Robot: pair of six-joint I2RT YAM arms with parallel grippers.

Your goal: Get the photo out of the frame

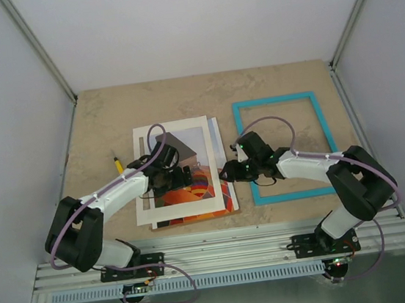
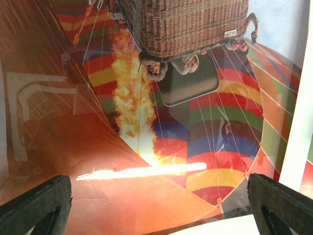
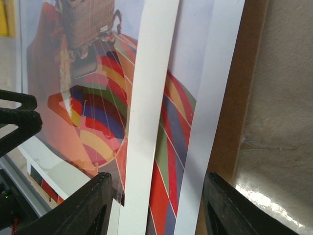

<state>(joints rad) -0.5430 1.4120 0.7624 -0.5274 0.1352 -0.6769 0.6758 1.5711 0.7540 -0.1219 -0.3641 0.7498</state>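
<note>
The turquoise frame (image 1: 274, 100) lies empty on the right of the table. To its left is a stack, with the photo (image 1: 192, 190) of the striped balloon showing through the window of a white mat (image 1: 177, 127). My left gripper (image 1: 176, 178) hovers over that window. Its fingers (image 2: 34, 205) stand wide open above the print (image 2: 195, 122), touching nothing. My right gripper (image 1: 225, 171) is at the stack's right edge. In the right wrist view its jaws (image 3: 159, 205) straddle the mat strip (image 3: 151, 98), the photo (image 3: 98, 98) and its white margin, still apart.
A brown backing board (image 3: 239, 98) lies under the stack and sticks out at its right and near edges (image 1: 196, 218). A small yellow-tipped tool (image 1: 117, 164) lies left of the mat. Reflections glare across the print. Enclosure walls stand close on both sides.
</note>
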